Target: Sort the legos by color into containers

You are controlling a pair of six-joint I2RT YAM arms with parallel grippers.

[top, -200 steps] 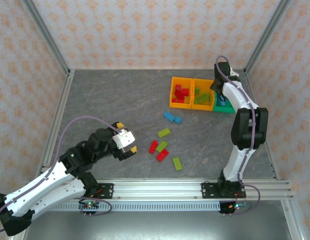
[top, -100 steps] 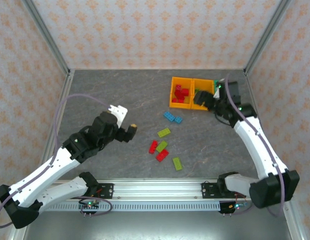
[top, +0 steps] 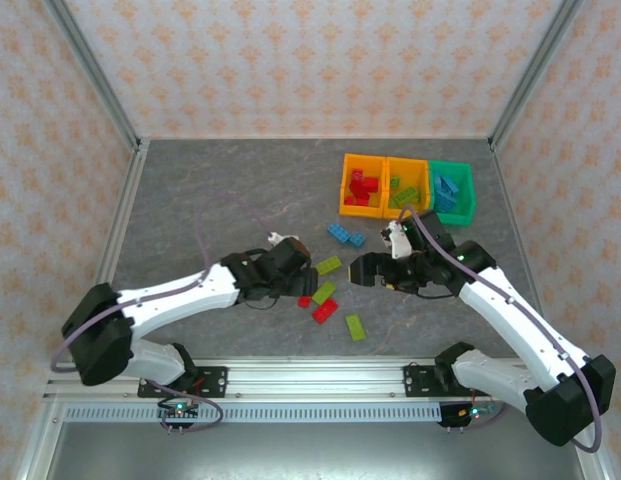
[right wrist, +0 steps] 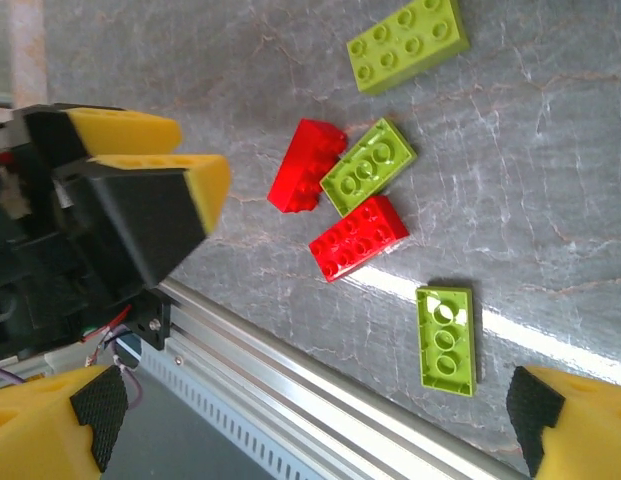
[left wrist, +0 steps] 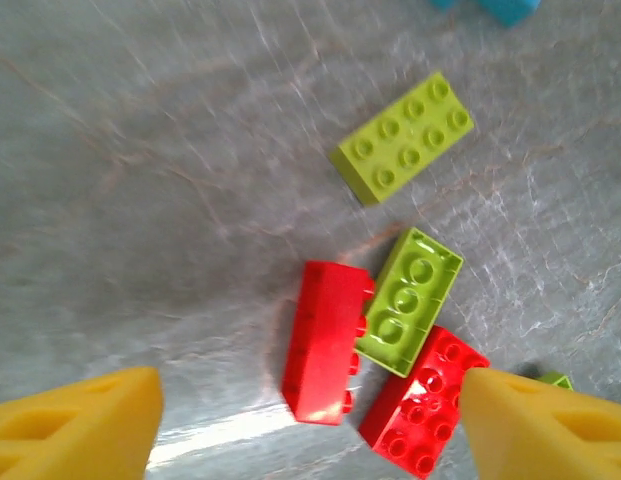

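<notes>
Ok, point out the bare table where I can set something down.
Free: the table's far-left stretch, from the left wall to the containers; also a narrow strip along the right wall. Crowded: the centre, where the loose legos lie between the left gripper and the right gripper.

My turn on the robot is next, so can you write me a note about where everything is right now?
Left gripper: open, empty, above the red-and-green pile.
Right gripper: open, empty, near that pile.
Done: reds in left orange bin, greens in middle bin, blues in green bin.
Left to sort: the pile (two red, one green), two more green legos, two blue legos.
</notes>
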